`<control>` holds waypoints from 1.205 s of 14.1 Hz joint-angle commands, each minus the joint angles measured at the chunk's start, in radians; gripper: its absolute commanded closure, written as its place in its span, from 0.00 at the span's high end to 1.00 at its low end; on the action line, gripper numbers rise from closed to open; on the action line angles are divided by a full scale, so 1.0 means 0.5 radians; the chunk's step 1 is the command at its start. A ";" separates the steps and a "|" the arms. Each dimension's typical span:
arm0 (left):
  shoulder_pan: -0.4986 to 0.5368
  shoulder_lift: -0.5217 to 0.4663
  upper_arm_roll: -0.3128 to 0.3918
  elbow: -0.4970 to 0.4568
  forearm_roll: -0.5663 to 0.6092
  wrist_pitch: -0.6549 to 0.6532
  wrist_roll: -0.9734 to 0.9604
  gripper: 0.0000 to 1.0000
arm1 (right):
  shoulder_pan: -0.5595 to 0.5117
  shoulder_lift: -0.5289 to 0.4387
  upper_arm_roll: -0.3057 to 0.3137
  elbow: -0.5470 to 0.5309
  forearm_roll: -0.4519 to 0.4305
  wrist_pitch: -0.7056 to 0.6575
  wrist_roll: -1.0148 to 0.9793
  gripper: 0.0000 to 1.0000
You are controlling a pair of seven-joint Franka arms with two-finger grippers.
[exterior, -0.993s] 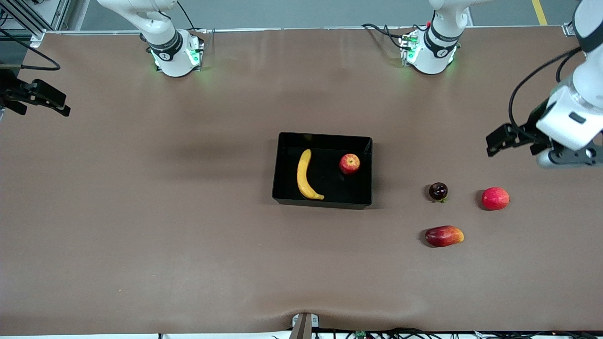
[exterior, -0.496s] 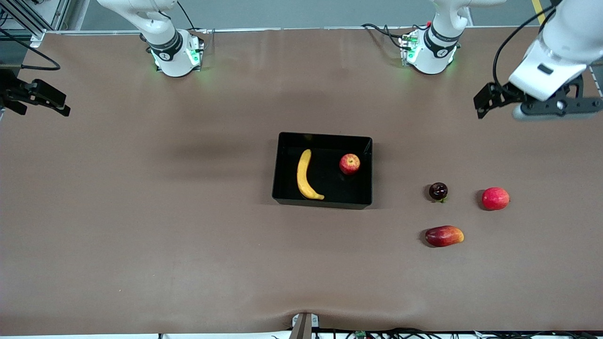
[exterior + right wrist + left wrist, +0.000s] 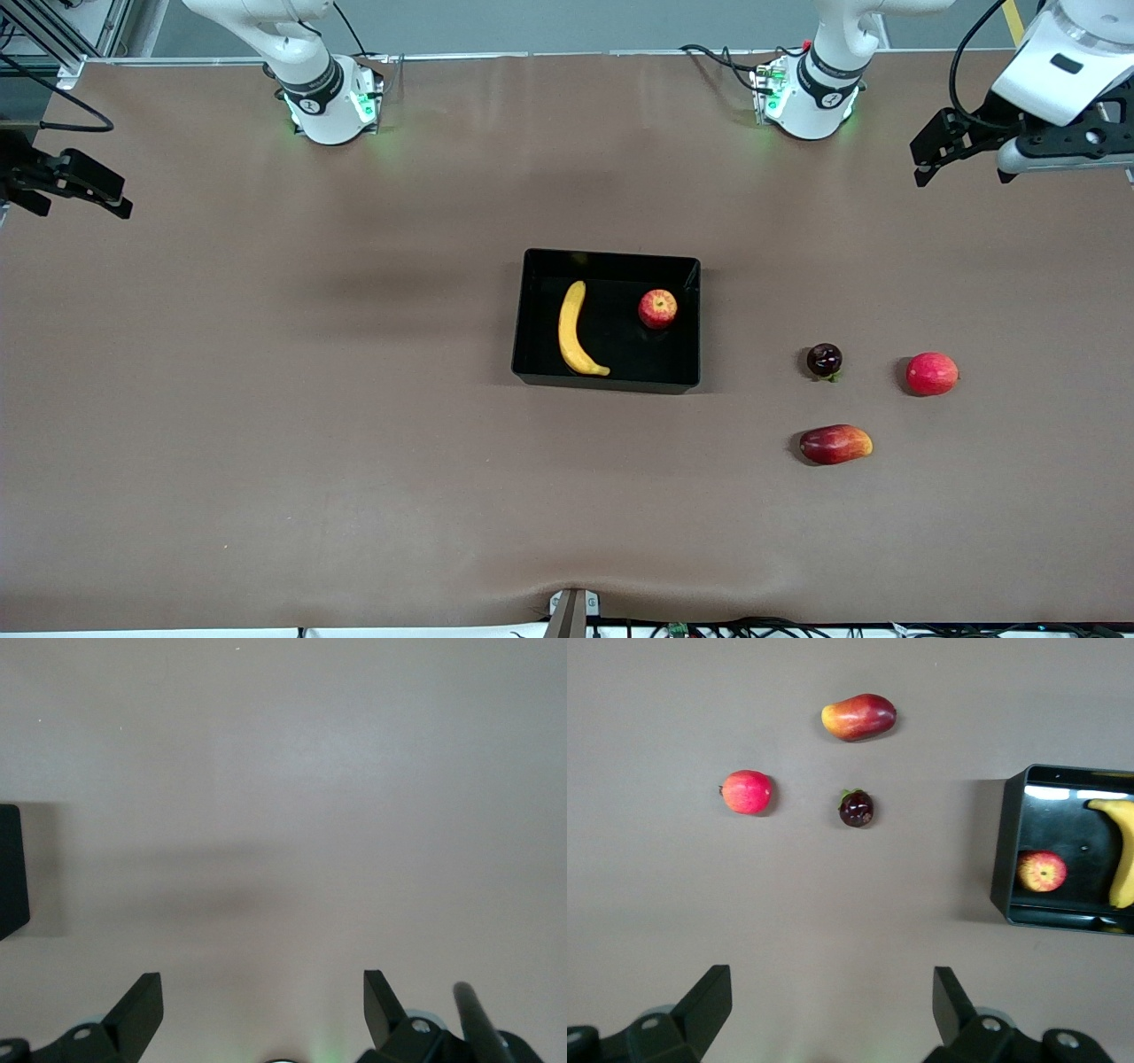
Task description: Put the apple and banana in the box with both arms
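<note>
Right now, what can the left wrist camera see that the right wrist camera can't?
Only the left wrist view shows fruit: the apple and banana lying in the box, plus a pink-red round fruit, a dark small fruit and an elongated red-orange fruit on the table. Only the right wrist view shows the open right gripper over bare table. Both catch the box; the left gripper is open too.

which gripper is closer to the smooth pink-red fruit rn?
Left. The left gripper hangs over bare table at the pink-red fruit's end; the right gripper waits at the right arm's end.
</note>
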State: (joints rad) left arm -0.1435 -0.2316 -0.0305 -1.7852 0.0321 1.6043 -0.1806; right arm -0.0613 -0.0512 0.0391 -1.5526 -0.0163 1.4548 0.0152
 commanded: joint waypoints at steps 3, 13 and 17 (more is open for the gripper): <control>0.081 0.089 0.006 0.149 -0.101 -0.045 0.045 1.00 | -0.031 -0.023 0.032 0.010 -0.029 -0.023 0.000 1.00; 0.072 0.187 0.006 0.303 -0.067 -0.162 0.042 1.00 | -0.031 -0.014 0.032 0.007 -0.026 -0.041 0.000 1.00; 0.069 0.211 0.003 0.303 -0.064 -0.162 0.021 1.00 | -0.037 -0.014 0.029 0.004 -0.029 -0.041 0.000 1.00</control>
State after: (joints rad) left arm -0.1091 -0.1451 -0.0288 -1.6596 0.0018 1.5461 -0.1726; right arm -0.0613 -0.0512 0.0396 -1.5525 -0.0163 1.4440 0.0152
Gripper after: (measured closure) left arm 0.000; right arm 0.000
